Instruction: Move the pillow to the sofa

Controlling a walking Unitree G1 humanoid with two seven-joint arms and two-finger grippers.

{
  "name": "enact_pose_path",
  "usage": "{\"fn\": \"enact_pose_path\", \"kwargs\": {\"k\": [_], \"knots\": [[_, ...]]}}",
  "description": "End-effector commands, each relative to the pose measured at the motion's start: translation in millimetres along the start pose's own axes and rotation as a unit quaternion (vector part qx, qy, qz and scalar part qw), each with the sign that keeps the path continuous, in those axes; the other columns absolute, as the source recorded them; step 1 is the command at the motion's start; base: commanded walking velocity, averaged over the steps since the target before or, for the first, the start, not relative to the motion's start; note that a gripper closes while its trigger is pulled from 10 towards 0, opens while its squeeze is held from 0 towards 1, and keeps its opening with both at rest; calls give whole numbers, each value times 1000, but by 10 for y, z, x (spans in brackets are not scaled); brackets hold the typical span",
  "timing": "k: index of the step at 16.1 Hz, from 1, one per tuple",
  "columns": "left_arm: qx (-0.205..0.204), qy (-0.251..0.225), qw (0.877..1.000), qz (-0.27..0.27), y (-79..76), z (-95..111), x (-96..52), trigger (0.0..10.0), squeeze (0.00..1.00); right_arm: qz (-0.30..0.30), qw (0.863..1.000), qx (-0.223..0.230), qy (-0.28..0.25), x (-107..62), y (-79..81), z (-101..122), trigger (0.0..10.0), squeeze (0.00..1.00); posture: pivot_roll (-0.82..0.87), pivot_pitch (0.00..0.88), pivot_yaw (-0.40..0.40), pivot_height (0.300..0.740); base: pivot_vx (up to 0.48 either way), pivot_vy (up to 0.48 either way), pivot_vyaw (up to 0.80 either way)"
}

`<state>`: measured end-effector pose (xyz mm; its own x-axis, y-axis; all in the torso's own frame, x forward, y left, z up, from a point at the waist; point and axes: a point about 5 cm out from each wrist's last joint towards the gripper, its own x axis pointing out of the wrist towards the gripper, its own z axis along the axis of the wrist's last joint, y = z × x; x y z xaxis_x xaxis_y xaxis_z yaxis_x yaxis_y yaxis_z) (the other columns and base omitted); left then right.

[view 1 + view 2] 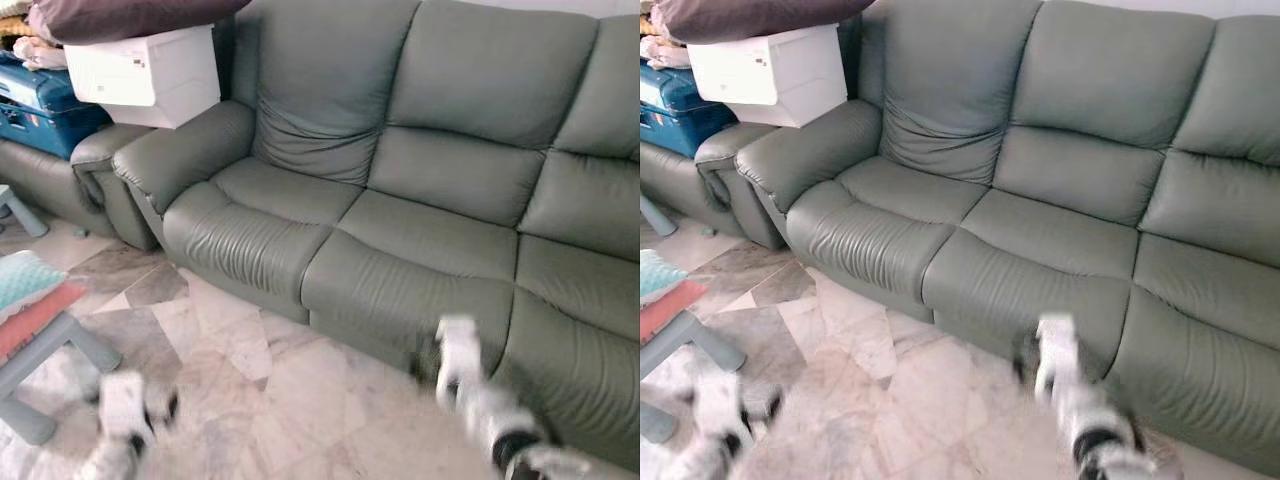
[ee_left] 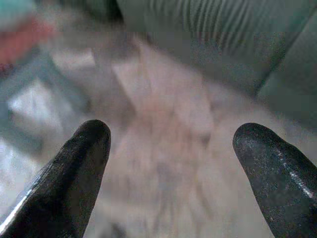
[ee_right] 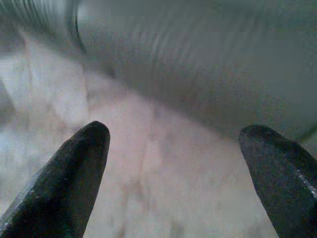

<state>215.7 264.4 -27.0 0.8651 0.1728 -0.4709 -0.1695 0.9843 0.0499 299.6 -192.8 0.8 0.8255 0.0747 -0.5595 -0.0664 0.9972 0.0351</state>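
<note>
Pillow (image 1: 22,280) unheld; both grippers spread.

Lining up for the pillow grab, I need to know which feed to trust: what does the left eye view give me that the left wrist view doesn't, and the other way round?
Left eye view alone: most of the grey sofa with its three seats, the white box and blue case on the neighbouring armchair, and the right tool, blurred, low in front of the sofa.

Left wrist view alone: the left tool close up, fingers apart, nothing between them.

Both: the marble floor, the sofa's front edge, and the teal pillow on a red cushion atop the grey stool, blurred in the wrist view.
</note>
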Motion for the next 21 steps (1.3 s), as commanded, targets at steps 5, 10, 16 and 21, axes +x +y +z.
{"fn": "enact_pose_path", "kwargs": {"k": [5, 10, 16, 21], "knots": [[-35, -204, 975, -81, -520, 631, -718, 10000, 0, 88, 975, -81, -187, -214, 221, 556, 10000, 0, -137, 0, 30, 740, 0, 0, 0], [-25, -165, 983, -71, -555, 637, -885, 10000, 0, 91, 967, -117, -206, -465, 256, 611, 10000, 0, -152, 0, 13, 740, 0, 0, 320], [-5, -182, 983, -13, -462, 788, -706, 10000, 0, 90, 965, -129, -210, -477, 286, 721, 10000, 0, -158, 0, 15, 740, 0, 0, 800], [-35, -176, 983, 24, -465, 791, -638, 10000, 0, 90, 964, -131, -216, -461, 295, 782, 10000, 0, -166, 0, 18, 740, 0, 0, 800]]}}
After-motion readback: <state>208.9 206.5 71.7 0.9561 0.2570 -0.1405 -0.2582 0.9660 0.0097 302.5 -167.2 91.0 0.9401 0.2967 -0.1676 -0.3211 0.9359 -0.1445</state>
